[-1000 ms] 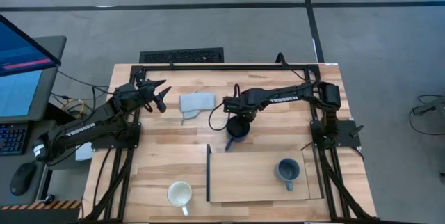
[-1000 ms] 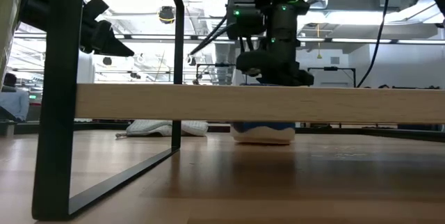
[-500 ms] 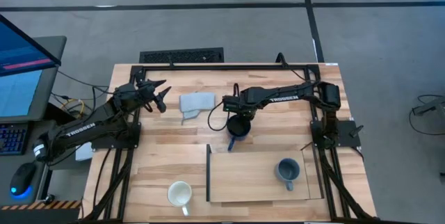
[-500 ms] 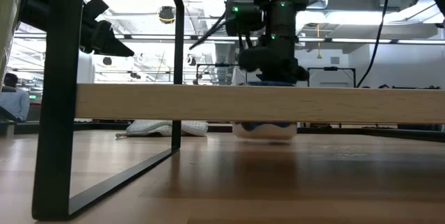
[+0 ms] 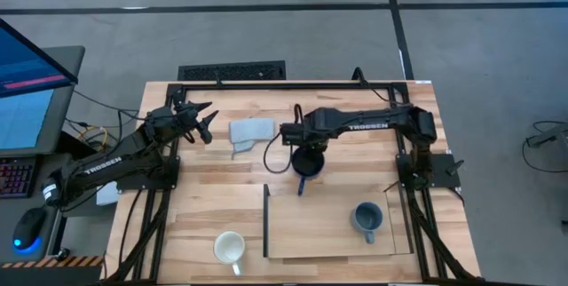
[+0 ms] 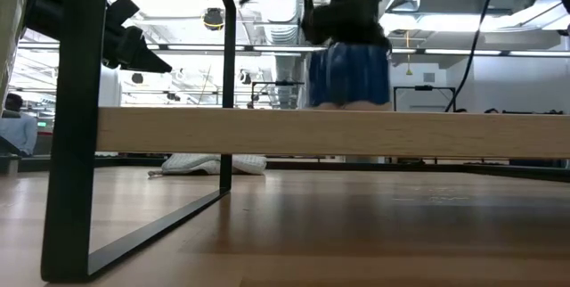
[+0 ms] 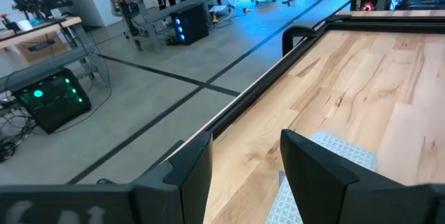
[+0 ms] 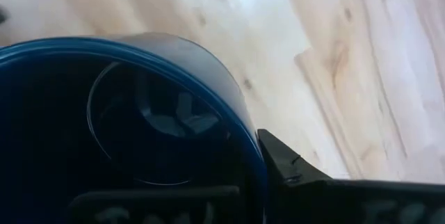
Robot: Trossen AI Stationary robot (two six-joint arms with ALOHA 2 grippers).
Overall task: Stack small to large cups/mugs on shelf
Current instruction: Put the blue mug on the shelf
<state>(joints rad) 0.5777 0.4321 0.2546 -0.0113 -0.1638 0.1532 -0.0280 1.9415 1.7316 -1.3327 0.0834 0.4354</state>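
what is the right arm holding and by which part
The right end effector holds the navy mug by its rim, one finger inside and one outside, lifted off the table. The left end effector holds nothing.

The navy mug (image 8: 139, 133) is glossy glazed ceramic with a shiny blue rim. The surface (image 5: 222, 197) is slatted wood, grained and satin. The shelf (image 5: 328, 224) is paler, smoother plywood with a thin dark metal upright. The folded cloth (image 5: 251, 132) looks soft, matt grey. The white mug (image 5: 230, 249) has a smooth glaze.
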